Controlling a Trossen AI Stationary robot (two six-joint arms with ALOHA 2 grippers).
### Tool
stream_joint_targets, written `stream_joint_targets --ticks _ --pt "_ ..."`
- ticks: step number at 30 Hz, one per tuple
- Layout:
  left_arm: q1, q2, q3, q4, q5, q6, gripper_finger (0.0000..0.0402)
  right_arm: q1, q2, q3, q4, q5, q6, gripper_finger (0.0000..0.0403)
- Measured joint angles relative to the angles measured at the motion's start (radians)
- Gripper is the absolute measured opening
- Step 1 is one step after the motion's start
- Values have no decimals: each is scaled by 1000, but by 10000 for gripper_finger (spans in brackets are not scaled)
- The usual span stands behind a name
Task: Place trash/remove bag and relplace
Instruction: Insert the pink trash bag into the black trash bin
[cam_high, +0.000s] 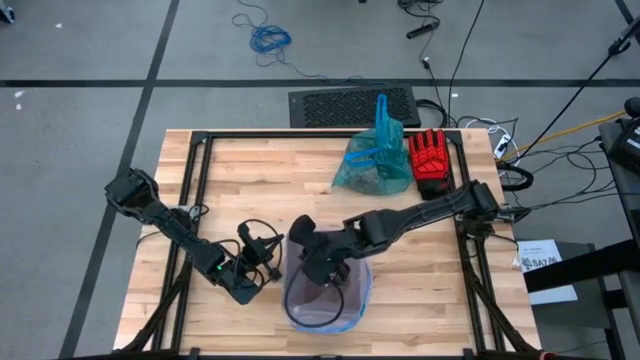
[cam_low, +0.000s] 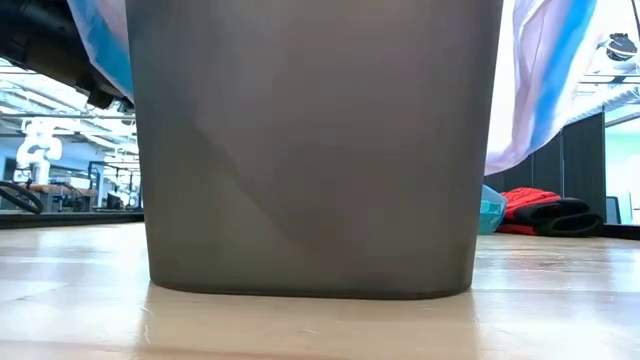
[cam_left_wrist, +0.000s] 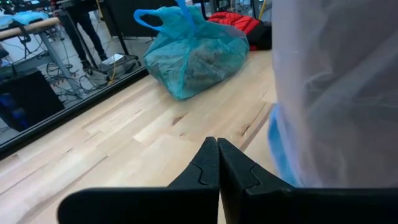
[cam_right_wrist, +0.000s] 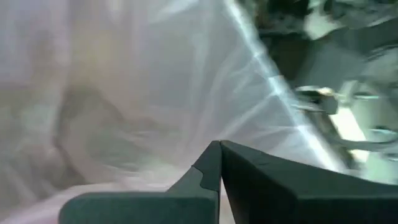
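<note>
The teal-green bag (cam_high: 372, 160) lies filled on the table's far side, loop handles up, and brownish trash (cam_left_wrist: 202, 62) shows through its film. A grey bin (cam_low: 310, 150) stands near the front edge, lined with a pale pink bag (cam_high: 345, 305) whose blue edge (cam_low: 545, 80) hangs over the rim. My right gripper (cam_right_wrist: 219, 163) is shut and reaches down into the pink bag's mouth (cam_high: 325, 270). My left gripper (cam_left_wrist: 217, 163) is shut and hovers just left of the bin (cam_high: 265, 255), beside the overhanging blue edge (cam_left_wrist: 280, 149). My right gripper slants down from the table's right into the pink bag's mouth, and the film (cam_right_wrist: 124, 112) lies close around its shut fingertips. Whether they touch the film I cannot tell.
A red glove (cam_high: 430, 160) lies right of the teal bag at the far right. Bare wood stretches from the left gripper to the teal bag (cam_left_wrist: 143, 124). Black frame rails run along the table's left and right sides (cam_high: 195, 170).
</note>
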Motion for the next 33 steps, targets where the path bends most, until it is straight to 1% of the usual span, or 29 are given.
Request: stream_joint_targets --ticks 4,5,10,19,22,27,30,33 --pt "0 0 0 0 0 -1 0 26 8 29 16 133 -73 0" --pt "0 0 0 0 0 -2 0 30 8 31 30 144 -88 0" --pt "0 0 0 0 0 -2 0 26 18 31 20 136 -72 0" --pt "0 0 -1 0 0 -2 0 13 24 -130 87 137 -37 0" --pt "0 0 -1 0 0 -2 0 15 25 -157 92 138 -25 0" --pt "0 0 -1 1 0 -1 0 36 13 -124 98 199 -69 0" --pt "0 0 -1 0 1 -1 0 47 -14 -82 86 205 -93 0" --pt "0 0 -1 -1 1 -1 0 51 -29 -36 32 195 -101 0"
